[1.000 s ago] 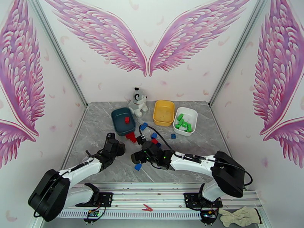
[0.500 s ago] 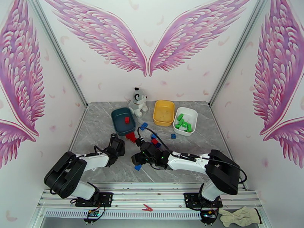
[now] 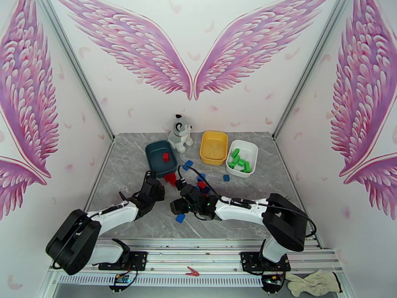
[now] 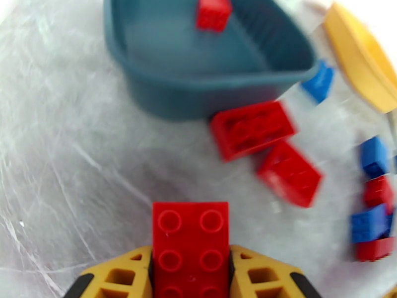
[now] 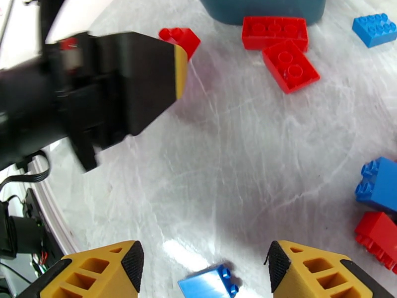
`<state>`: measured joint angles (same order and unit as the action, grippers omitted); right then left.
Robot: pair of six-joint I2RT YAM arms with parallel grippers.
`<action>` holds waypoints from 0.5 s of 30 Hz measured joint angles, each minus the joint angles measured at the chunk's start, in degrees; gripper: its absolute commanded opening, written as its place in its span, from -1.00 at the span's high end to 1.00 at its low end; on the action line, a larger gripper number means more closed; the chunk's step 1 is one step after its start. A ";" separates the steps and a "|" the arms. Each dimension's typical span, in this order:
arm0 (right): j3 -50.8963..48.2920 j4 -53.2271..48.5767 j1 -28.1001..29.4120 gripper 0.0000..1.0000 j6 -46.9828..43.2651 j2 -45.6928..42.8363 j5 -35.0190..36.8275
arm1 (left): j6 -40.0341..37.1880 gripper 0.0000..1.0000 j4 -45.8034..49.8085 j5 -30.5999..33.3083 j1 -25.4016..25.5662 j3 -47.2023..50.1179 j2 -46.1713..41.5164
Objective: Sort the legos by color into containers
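One red brick (image 4: 190,234) sits pinched in my left gripper (image 4: 190,274), just short of the dark teal tub (image 4: 164,95) (a second red brick (image 4: 213,11) lies inside). My right gripper (image 5: 203,259) hangs spread over a blue brick (image 5: 208,285); green bricks (image 3: 238,160) lie in the white tub (image 3: 250,149).

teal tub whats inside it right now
One red lego lies on the teal tub's floor, toward the far side. The rest of the visible floor is bare. From the left wrist view, the near wall hides the strip of floor just behind it.
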<state>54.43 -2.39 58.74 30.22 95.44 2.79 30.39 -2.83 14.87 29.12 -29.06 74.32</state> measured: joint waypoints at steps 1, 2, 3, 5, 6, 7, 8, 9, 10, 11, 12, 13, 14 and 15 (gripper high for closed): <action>0.22 0.04 0.00 -0.48 0.00 -0.02 0.37 | -0.20 0.36 0.61 -0.44 -0.13 -0.81 -0.74; 0.24 0.02 0.00 -0.49 0.00 -0.09 0.70 | -0.44 0.36 1.09 -0.79 -0.26 -1.75 -1.14; 0.26 -0.22 0.00 -0.50 0.00 -0.28 1.20 | -0.76 0.35 1.73 -1.16 -0.57 -3.04 -1.33; 0.26 -1.20 0.00 -0.51 0.04 -1.03 2.21 | -1.62 0.35 3.04 -1.88 -1.60 -5.97 -1.33; 0.24 -1.79 0.00 -0.52 0.11 -1.75 2.86 | -2.19 0.35 3.56 -2.10 -2.25 -7.58 -1.16; 0.17 -2.27 0.00 -0.53 0.15 -2.73 3.50 | -2.67 0.35 3.89 -2.23 -3.02 -9.35 -0.70; -0.09 -2.49 0.00 -0.54 0.17 -3.82 4.22 | -3.08 0.35 4.09 -2.38 -3.74 -11.13 0.11; -0.50 -2.93 0.00 -0.55 0.17 -5.40 4.98 | -3.52 0.35 4.22 -2.62 -4.76 -13.35 1.46; -1.07 -3.30 0.00 -0.57 0.17 -7.10 5.77 | -3.93 0.35 4.26 -2.97 -5.75 -15.26 2.86; -1.60 -3.58 0.00 -0.58 0.17 -8.57 6.49 | -4.37 0.35 4.31 -3.26 -6.67 -16.83 4.17; -2.27 -3.98 0.00 -0.59 0.20 -10.36 7.37 | -4.79 0.34 4.39 -3.45 -7.65 -18.51 5.70; -2.97 -4.37 0.00 -0.59 0.24 -12.04 8.15 | -5.14 0.33 4.52 -3.65 -8.68 -20.28 7.50; -3.56 -4.59 0.00 -0.59 0.35 -13.27 8.79 | -5.40 0.32 4.68 -3.87 -9.46 -21.64 9.03; -4.28 -5.03 0.00 -0.59 0.42 -14.64 9.49 | -5.64 0.30 4.87 -4.17 -10.29 -23.28 10.88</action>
<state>50.15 -7.42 58.74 30.63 80.79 12.27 24.75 2.04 10.70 18.83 -52.34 85.21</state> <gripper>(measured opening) 0.795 0.344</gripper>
